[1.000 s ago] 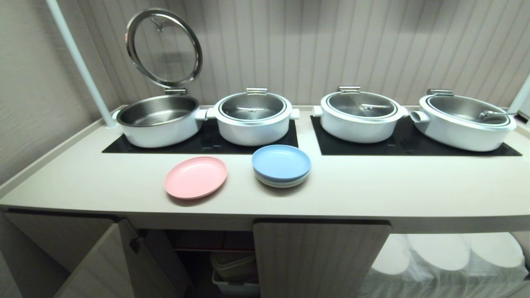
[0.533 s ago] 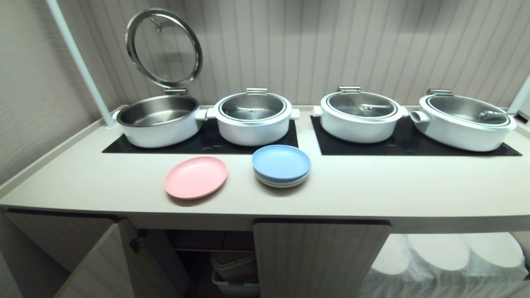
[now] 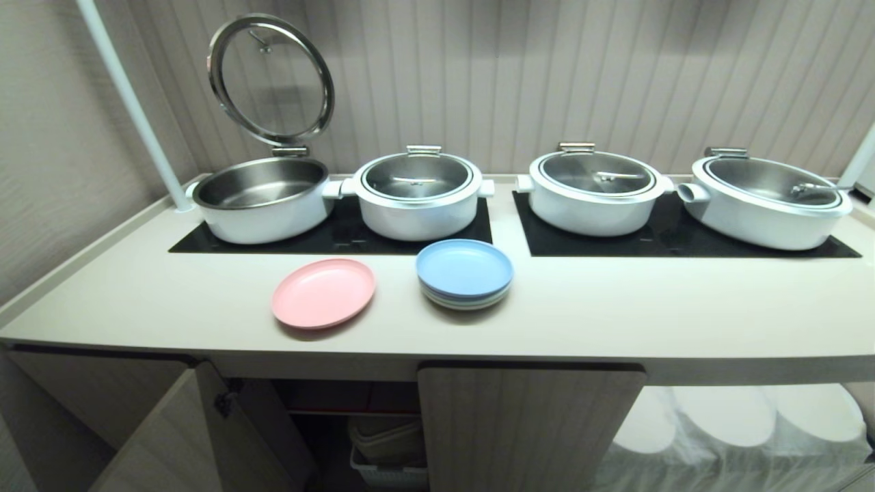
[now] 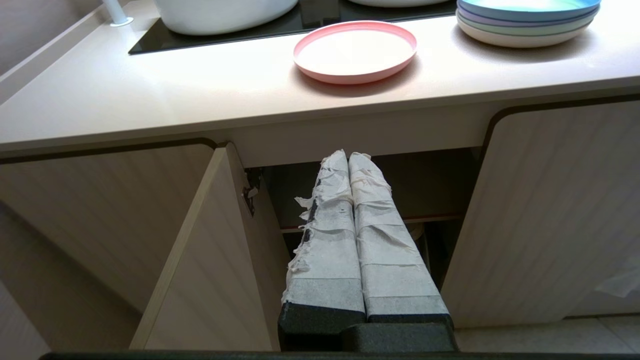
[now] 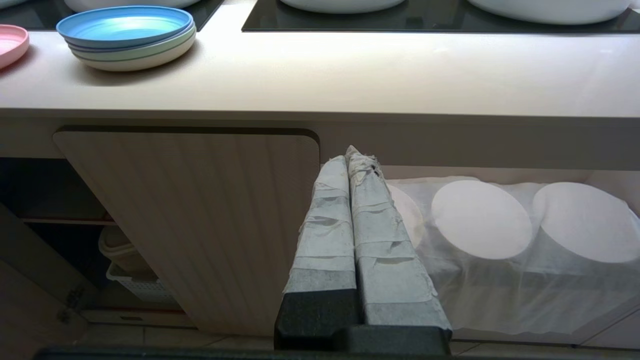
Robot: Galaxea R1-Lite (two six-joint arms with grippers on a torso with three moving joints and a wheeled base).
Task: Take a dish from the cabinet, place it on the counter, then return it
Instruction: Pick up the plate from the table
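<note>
The pink dish point(image 3: 323, 292) lies flat on the cream counter point(image 3: 615, 314), left of a blue-topped stack of plates point(image 3: 465, 273). The left wrist view also shows the dish point(image 4: 355, 51). Below it the cabinet point(image 3: 526, 424) has its left door point(image 3: 171, 437) swung open, its right door closed. My left gripper point(image 4: 348, 156) hangs shut and empty in front of the open compartment, below the counter edge. My right gripper point(image 5: 347, 155) is shut and empty, parked before the closed right door point(image 5: 200, 220). Neither arm shows in the head view.
Several white pots point(image 3: 417, 195) sit on two black cooktop panels point(image 3: 683, 236) at the back; the leftmost has its glass lid point(image 3: 271, 78) raised. A white basket point(image 3: 386, 465) sits low inside the cabinet. White-draped plates point(image 3: 724, 417) fill the recess on the right.
</note>
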